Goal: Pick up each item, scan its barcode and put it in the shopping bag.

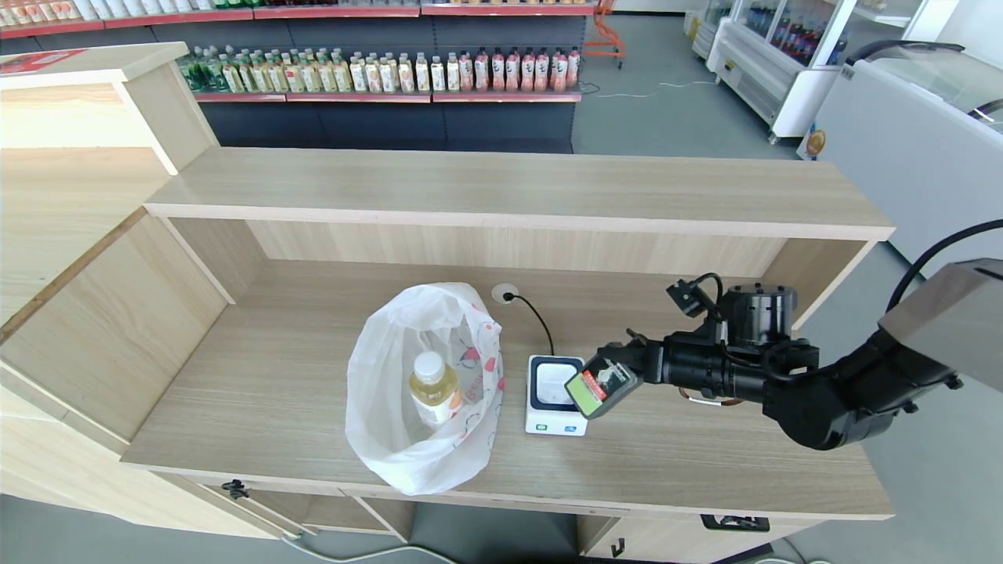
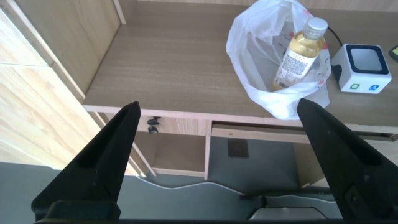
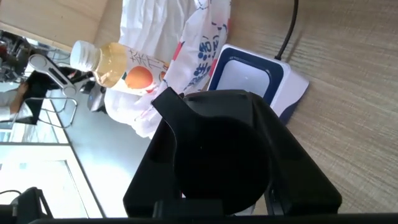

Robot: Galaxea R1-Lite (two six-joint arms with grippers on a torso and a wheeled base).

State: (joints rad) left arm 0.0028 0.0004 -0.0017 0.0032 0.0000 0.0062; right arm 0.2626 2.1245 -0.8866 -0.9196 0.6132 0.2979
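Green-labelled item (image 1: 589,391): clamped in right claw (image 1: 610,377), held just above scanner (image 1: 548,407). Shopping bag (image 1: 376,368), bottle (image 1: 433,388) inside, stands just past scanner from that claw. Left claw (image 2: 219,107): fingers wide apart, empty.

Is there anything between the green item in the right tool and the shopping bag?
Yes, the scanner. The right tool holds the green item over the scanner, and the open shopping bag sits right beside it. A bottle stands inside but leaves room.
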